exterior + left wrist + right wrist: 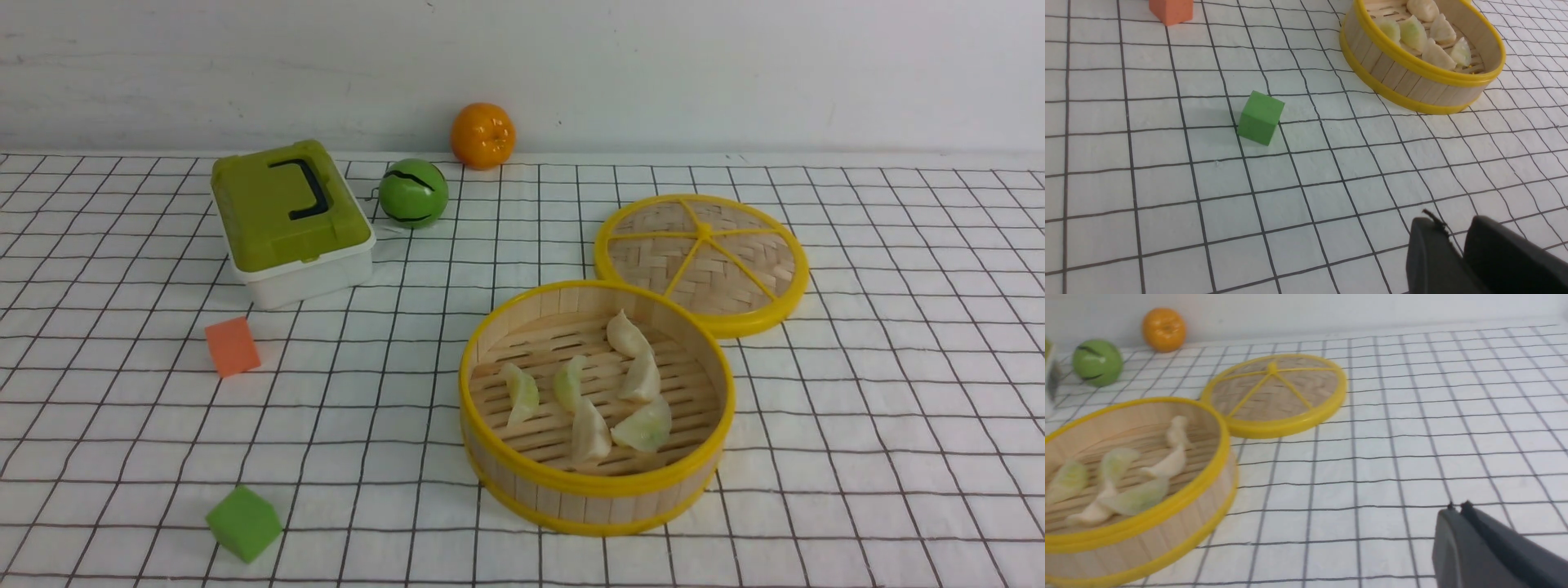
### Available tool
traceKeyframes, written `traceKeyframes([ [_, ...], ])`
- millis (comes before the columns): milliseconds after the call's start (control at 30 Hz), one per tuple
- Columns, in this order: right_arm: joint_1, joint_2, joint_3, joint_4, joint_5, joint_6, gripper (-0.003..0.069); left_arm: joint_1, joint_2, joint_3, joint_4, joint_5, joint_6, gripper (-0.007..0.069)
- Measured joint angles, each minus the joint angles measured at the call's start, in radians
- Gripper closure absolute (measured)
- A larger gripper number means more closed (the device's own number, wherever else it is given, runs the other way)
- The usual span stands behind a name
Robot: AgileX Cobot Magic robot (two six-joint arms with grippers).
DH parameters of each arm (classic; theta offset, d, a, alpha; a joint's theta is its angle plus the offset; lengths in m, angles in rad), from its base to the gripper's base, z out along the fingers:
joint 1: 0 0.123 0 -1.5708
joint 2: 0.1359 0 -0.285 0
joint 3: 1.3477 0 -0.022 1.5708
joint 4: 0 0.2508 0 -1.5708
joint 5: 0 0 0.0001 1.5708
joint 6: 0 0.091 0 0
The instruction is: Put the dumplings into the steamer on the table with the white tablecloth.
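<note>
Six dumplings lie inside the steamer on the white tablecloth, well apart from both jaw pairs: left gripper slightly parted with nothing between its fingers, near the green cube; right gripper clenched empty, well away from the lid.

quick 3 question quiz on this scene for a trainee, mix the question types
1. True or false: the lid sits on top of the steamer.
2. How many dumplings lie in the steamer?
3. Which cube is nearer the green-lidded box: A) orange cube B) green cube?

Key: 1. False, it lies on the cloth behind the steamer, at its rim. 2. Six. 3. A.
</note>
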Motion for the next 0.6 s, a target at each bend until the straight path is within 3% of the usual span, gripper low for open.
traceKeyframes([
  [100, -0.073, -0.080, 0.086, -0.003, -0.011, 0.001, 0.0683, 0.000, 0.000, 0.000, 0.000, 0.000, 0.000, 0.0494],
  [267, -0.114, -0.089, 0.164, -0.003, -0.006, 0.003, 0.0683, 0.000, 0.000, 0.001, 0.000, 0.001, -0.001, 0.0489],
  [600, -0.116, -0.089, 0.161, -0.003, 0.051, 0.003, 0.0683, 0.000, 0.000, 0.001, 0.000, 0.001, -0.001, 0.0483],
])
